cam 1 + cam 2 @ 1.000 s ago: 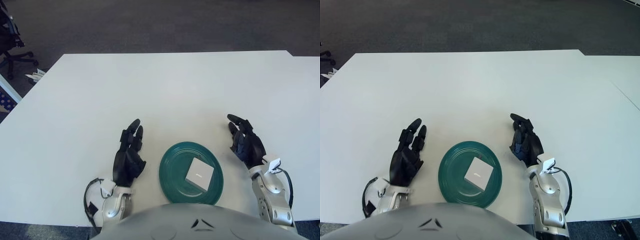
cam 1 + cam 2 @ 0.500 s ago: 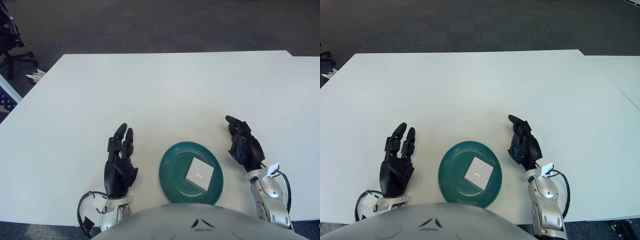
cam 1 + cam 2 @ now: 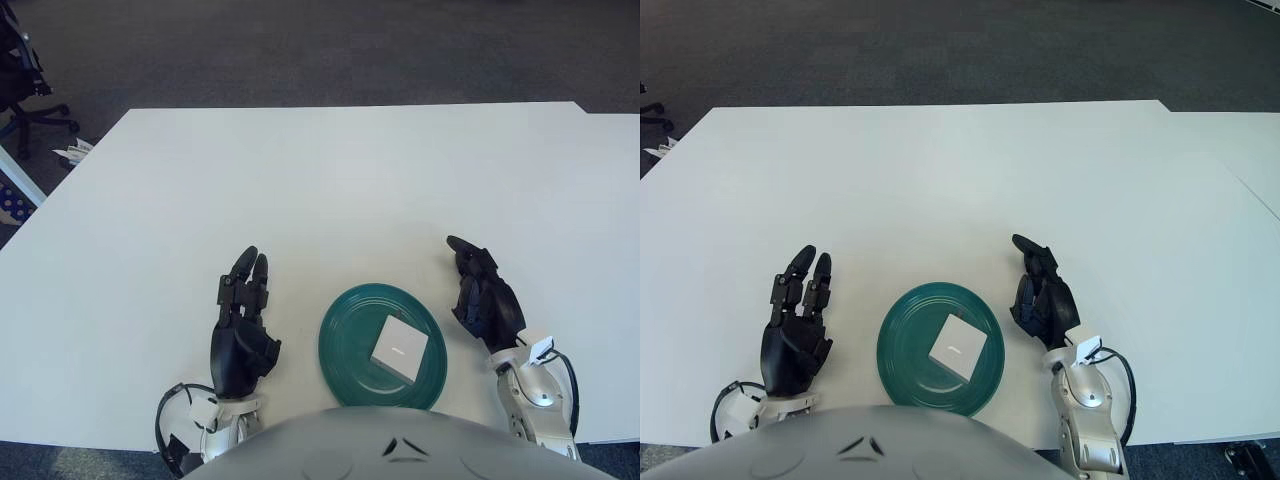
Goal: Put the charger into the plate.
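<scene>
A white square charger lies flat inside the dark green plate near the table's front edge, toward the plate's right side. My left hand shows to the left of the plate, fingers stretched out and holding nothing. To the plate's right shows my right hand, its fingers relaxed and empty. Neither hand touches the plate or the charger.
The white table stretches far ahead of the plate. An office chair and some small items on the floor stand past the table's far left corner. Dark carpet lies beyond the far edge.
My left hand has drawn back toward me and to the left, away from the plate. The right hand has pulled back slightly. The charger and plate have not moved.
</scene>
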Available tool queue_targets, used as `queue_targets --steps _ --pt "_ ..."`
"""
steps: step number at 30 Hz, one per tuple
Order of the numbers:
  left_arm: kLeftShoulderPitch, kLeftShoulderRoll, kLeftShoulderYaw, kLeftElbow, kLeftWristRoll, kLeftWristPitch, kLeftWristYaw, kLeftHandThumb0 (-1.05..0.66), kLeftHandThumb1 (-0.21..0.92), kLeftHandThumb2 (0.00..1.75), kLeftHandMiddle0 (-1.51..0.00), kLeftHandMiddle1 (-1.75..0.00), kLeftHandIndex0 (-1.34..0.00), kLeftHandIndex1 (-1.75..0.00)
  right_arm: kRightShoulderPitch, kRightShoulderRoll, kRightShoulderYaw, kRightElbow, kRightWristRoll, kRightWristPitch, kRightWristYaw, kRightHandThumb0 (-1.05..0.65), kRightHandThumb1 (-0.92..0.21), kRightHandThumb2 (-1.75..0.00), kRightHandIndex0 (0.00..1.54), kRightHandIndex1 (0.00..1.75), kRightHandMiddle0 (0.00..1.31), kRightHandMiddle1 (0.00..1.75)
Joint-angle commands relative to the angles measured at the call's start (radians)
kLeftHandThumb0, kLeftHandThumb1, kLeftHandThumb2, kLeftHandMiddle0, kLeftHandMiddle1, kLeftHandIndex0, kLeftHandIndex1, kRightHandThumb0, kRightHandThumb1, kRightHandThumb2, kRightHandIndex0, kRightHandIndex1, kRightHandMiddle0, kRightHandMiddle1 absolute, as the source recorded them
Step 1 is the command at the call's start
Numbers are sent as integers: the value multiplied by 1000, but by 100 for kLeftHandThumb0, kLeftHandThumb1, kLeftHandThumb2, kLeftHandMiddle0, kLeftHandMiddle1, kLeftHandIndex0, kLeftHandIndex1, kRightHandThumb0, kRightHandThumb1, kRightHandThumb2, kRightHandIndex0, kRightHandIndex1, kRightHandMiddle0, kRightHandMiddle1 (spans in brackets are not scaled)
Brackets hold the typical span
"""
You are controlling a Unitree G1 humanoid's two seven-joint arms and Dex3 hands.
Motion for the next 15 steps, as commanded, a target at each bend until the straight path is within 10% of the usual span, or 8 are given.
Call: queue_targets --steps 1,15 --pt "1 39 21 81 2 45 -18 -102 92 112 -15 0 0 -46 32 15 19 87 -21 41 -6 -94 -92 -99 20 0 0 59" --pt "-22 53 25 49 38 81 -4 -102 92 110 -16 -1 0 -40 10 59 20 209 17 -125 8 -96 -92 -96 24 2 0 62"
